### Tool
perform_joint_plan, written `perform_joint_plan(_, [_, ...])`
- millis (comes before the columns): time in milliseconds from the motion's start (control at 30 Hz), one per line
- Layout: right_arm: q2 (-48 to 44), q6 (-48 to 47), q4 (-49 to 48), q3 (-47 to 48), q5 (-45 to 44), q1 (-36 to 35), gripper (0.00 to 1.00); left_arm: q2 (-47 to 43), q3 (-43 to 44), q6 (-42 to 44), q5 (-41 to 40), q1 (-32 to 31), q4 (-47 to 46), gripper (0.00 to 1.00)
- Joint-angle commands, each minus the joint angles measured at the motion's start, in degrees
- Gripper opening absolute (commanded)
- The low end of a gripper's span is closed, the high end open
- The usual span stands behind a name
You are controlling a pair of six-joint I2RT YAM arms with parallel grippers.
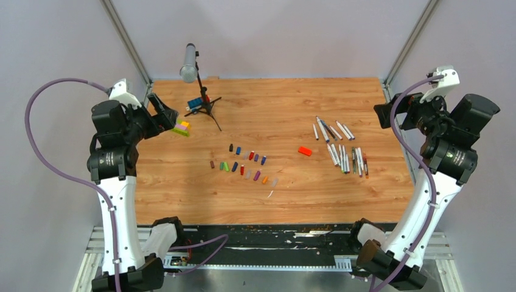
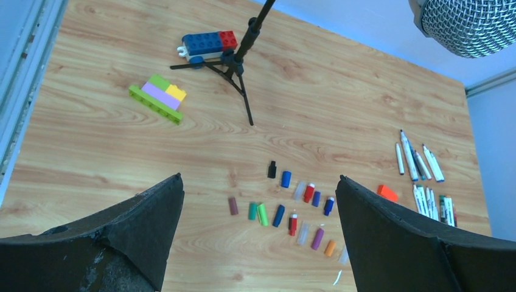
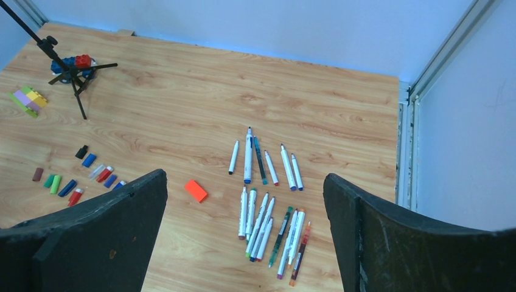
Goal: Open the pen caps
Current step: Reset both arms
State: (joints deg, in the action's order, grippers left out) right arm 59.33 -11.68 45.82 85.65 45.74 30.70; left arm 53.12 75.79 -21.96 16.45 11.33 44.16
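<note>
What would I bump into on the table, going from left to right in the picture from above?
Stack of green, purple and yellow toy bricks → scattered pen caps → orange-red block → bunch of pens.

Top external: high behind, looking down on the whole table (image 1: 274,103).
Left wrist: raised at left, angled down across it.
Right wrist: raised at right, likewise.
Shared: pen caps (image 1: 246,164), pens (image 1: 344,152).

Bright even light, faint shadows under pens (image 3: 260,225), wrist views tinted blue, sharp
</note>
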Motion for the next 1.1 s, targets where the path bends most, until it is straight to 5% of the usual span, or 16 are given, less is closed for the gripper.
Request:
perform_joint_plan(0, [1.35, 1.83, -0.70, -0.18, -1.94, 0.24, 1.00, -0.22, 1.89, 2.35, 0.76, -0.79, 0.40, 1.00])
perform_joint_plan(233, [3.89, 0.39, 1.12, -0.95, 3.09, 0.24, 0.92, -1.79, 2.40, 5.29, -2.16, -3.08, 2.02, 1.00])
perform_joint_plan(333, [4.39, 2.18, 0.21, -1.75, 2.60, 0.26, 1.00, -2.52, 3.07, 6.73, -4.69, -4.35, 3.02, 1.00])
perform_joint_plan(1067, [1.27, 10.67, -6.42, -1.46, 0.40, 0.24, 1.00, -4.46, 4.15, 10.07, -10.52, -7.03, 4.62, 1.00])
